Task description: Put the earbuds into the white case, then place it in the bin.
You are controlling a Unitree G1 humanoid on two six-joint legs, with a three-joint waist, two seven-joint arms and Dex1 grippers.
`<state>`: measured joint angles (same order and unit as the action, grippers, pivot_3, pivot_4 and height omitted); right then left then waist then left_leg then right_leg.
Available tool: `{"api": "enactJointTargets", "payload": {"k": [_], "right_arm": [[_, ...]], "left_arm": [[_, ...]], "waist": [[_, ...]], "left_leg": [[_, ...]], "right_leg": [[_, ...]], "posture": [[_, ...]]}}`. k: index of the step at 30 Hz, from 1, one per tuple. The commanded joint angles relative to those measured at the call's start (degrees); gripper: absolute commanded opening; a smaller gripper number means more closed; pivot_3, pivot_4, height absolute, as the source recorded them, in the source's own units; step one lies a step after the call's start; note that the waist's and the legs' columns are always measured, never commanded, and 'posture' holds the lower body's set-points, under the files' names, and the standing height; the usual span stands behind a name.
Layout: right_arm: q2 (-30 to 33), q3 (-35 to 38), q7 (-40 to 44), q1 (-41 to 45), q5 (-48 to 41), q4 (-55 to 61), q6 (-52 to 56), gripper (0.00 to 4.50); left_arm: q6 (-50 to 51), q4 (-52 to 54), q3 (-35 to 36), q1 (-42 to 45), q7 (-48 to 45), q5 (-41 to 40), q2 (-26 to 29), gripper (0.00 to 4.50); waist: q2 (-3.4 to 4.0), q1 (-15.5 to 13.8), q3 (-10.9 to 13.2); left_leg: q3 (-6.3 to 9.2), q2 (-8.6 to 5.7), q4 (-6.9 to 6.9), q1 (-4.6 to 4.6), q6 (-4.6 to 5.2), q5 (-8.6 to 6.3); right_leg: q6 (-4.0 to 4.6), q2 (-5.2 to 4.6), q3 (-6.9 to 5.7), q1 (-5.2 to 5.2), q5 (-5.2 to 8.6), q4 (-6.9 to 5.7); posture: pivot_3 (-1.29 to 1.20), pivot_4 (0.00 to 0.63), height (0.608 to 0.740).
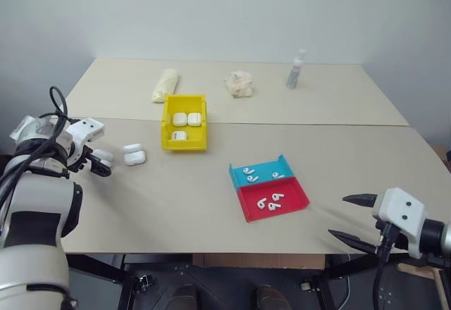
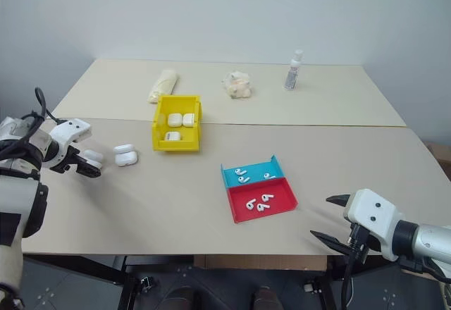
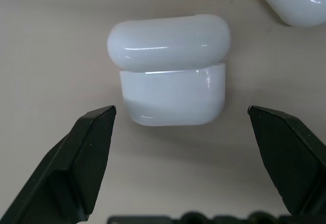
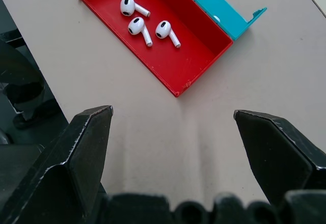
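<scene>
A white case (image 3: 170, 76) lies on the table with its lid slightly ajar, right in front of my left gripper (image 3: 181, 109). The gripper is open, its fingers apart on either side of the case's near end and not touching it. From the head, this gripper (image 1: 99, 160) is at the table's left edge. Another white case (image 1: 134, 154) lies just to the right. The yellow bin (image 1: 166, 123) holds three cases. Earbuds (image 4: 147, 25) lie in the red half of a tray, and more earbuds (image 1: 251, 176) lie in the blue half. My right gripper (image 1: 340, 216) hangs open over the table's front right part.
The blue-and-red tray (image 1: 304, 199) sits right of centre near the front. On the far table stand a rolled cloth (image 1: 165, 84), a crumpled wad (image 1: 239, 84) and a small bottle (image 1: 296, 69). A seam runs between the two tabletops behind the bin.
</scene>
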<state>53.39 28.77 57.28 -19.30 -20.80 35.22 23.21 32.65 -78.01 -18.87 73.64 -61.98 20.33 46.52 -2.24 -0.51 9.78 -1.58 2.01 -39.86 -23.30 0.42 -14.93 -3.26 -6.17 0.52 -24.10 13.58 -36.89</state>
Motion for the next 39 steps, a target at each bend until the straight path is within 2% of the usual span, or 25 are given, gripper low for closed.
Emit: {"api": "enactJointTargets", "payload": {"k": [1, 12, 15, 17, 27, 29, 31, 39], "right_arm": [[0.63, 1.28, -0.3, -0.52, 0.67, 1.64, 0.34, 4.42], [0.39, 1.42, -0.58, -0.83, 1.1, 2.2, 0.6, 4.42], [0.35, 1.31, -0.69, -0.73, 1.2, 2.27, 0.71, 4.5], [0.32, 1.36, -0.7, -0.77, 1.18, 2.36, 0.81, 4.5], [0.01, 0.93, -1.11, -0.8, 1.39, 2.46, 0.69, 4.5], [0.03, 0.85, -1.14, -0.82, 1.4, 2.45, 0.66, 4.5], [0.07, 0.83, -1.16, -0.82, 1.36, 2.41, 0.68, 4.5], [0.21, 0.68, -1.05, -0.81, 1.37, 2.19, 0.48, 4.5]], "left_arm": [[-0.38, -0.08, 1.01, -0.21, 0.6, 0.43, 0.22, 4.5], [-1.01, -0.08, 3.66, -1.31, 4.12, 0.17, -0.78, 4.5], [-1.01, -0.11, 3.5, -1.42, 3.43, 0.6, -0.92, 3.92], [-1.33, -0.1, 3.34, -1.53, 3.15, 0.85, -0.91, 3.29], [-2.65, -0.1, 2.95, -2.17, 2.8, 1.63, -0.94, 3.29], [-2.36, -0.16, 2.81, -2.28, 3.13, 1.85, -0.99, 2.89], [-2.92, -0.11, 2.51, -2.4, 2.3, 2.04, -0.9, 2.72], [-4.98, 0.17, 2.29, -2.45, 1.51, 2.54, -0.83, 2.72]], "waist": [[0.0, 0.0, 0.0], [0.0, -0.1, -0.02], [0.01, -0.16, -0.03], [0.0, -0.09, -0.03], [0.02, -0.09, -0.05], [0.03, -0.08, -0.07], [0.04, -0.06, -0.09], [0.06, -0.03, -0.13]], "left_leg": [[0.0, 0.0, 0.0, 0.0, 0.0, 0.0], [0.0, -0.01, -0.01, 0.1, -0.02, 0.01], [0.0, -0.01, -0.01, 0.11, -0.02, 0.01], [0.0, -0.01, -0.01, 0.12, -0.02, 0.01], [-0.01, -0.02, 0.0, 0.13, -0.02, 0.01], [-0.01, -0.02, 0.0, 0.15, -0.02, 0.01], [-0.01, -0.02, 0.0, 0.16, -0.02, 0.01], [-0.02, -0.01, 0.0, 0.17, -0.02, 0.01]], "right_leg": [[0.0, 0.0, 0.0, 0.0, 0.0, 0.0], [0.0, 0.0, 0.01, 0.07, 0.0, -0.08], [0.0, -0.01, 0.01, 0.08, 0.0, -0.08], [0.0, -0.01, 0.01, 0.08, 0.0, -0.09], [0.0, -0.01, 0.02, 0.09, 0.0, -0.09], [0.0, -0.01, 0.03, 0.09, 0.0, -0.1], [0.0, -0.01, 0.03, 0.1, 0.0, -0.1], [0.0, -0.01, 0.04, 0.1, 0.0, -0.11]], "posture": [[0.0, 0.15, 0.74], [0.0, 0.15, 0.74], [0.0, 0.15, 0.74], [0.0, 0.15, 0.74], [0.0, 0.15, 0.74], [0.0, 0.15, 0.74], [0.0, 0.15, 0.74], [0.0, 0.15, 0.74]]}}
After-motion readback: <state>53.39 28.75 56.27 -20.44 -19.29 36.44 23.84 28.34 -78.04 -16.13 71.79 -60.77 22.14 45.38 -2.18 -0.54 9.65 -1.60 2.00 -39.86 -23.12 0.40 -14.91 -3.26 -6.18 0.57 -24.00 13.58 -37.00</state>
